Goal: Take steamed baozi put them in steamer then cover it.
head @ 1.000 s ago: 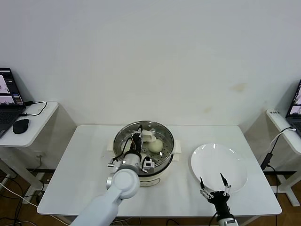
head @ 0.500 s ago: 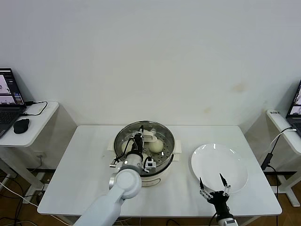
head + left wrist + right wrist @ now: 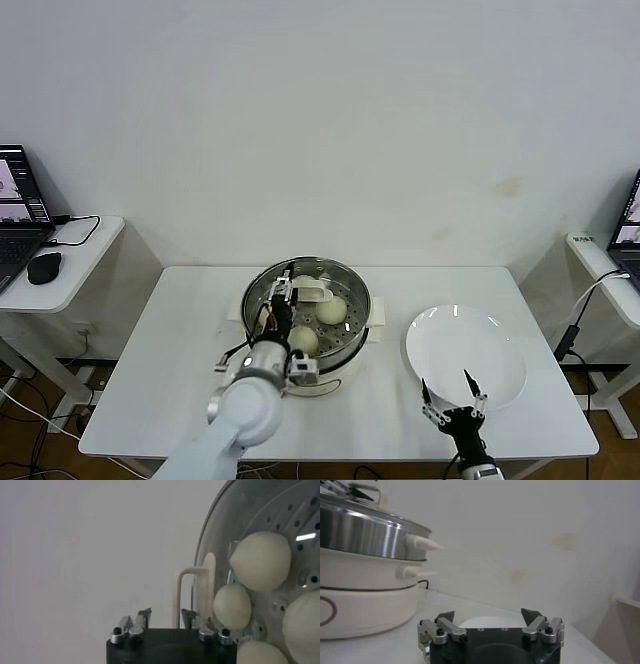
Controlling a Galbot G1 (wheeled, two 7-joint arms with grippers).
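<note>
The white table (image 3: 180, 350) carries everything, and wide bare stretches remain on its left part and along its front edge. The steamer (image 3: 358, 318), a shiny steel pot on a white base, stands near the middle of the table, a little toward the back edge. The cover (image 3: 210, 555) sits on the steamer, its glass rim at the pot's rim and its cream handle (image 3: 316, 292) at the centre. The left wrist view shows four steamed baozi (image 3: 260, 560) under the glass, close together on the perforated tray; in the head view only two can be counted clearly.

To the right of the steamer, apart from it, lies one white plate (image 3: 465, 352), reaching close to the front-right part of the table.

The left gripper (image 3: 280, 300) hovers above the cover, with its fingers spread and the handle still between them. The right gripper (image 3: 452, 400) waits low at the front edge of the table, just in front of the plate, its two fingers also spread wide and holding nothing.
</note>
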